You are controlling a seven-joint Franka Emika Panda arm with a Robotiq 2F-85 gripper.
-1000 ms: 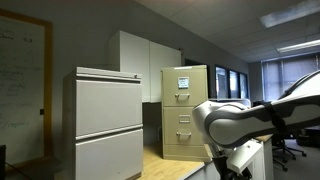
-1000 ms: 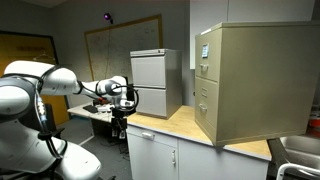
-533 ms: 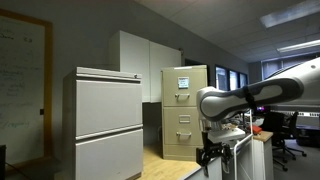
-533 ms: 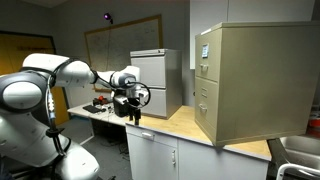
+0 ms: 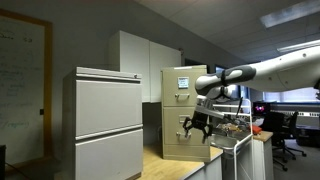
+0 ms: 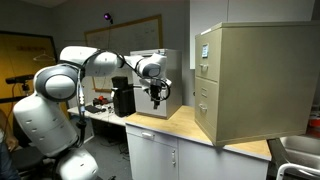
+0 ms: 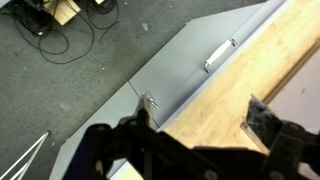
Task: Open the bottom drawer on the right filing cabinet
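The robot's gripper (image 5: 196, 126), fingers spread wide and holding nothing, has risen from the counter edge and swung toward the tan filing cabinet (image 5: 172, 112). The bottom drawer (image 5: 180, 147) sits closed, below and beyond the gripper, untouched.

The arm (image 6: 98, 60) reaches from the robot base at 9 o'clock of the frame toward the centre. The gripper (image 6: 157, 96) points downward and hangs above the wooden countertop (image 6: 185, 126), clear of its surface. The right filing cabinet (image 6: 250, 85) stands on this countertop at 3 o'clock of the gripper, well apart from it. The bottom drawer (image 6: 204, 120) sits flush with the drawer fronts above it. A pale grey cabinet (image 6: 173, 72) stands directly behind the gripper. A whiteboard (image 6: 115, 45) hangs on the wall at 11 o'clock of the gripper.
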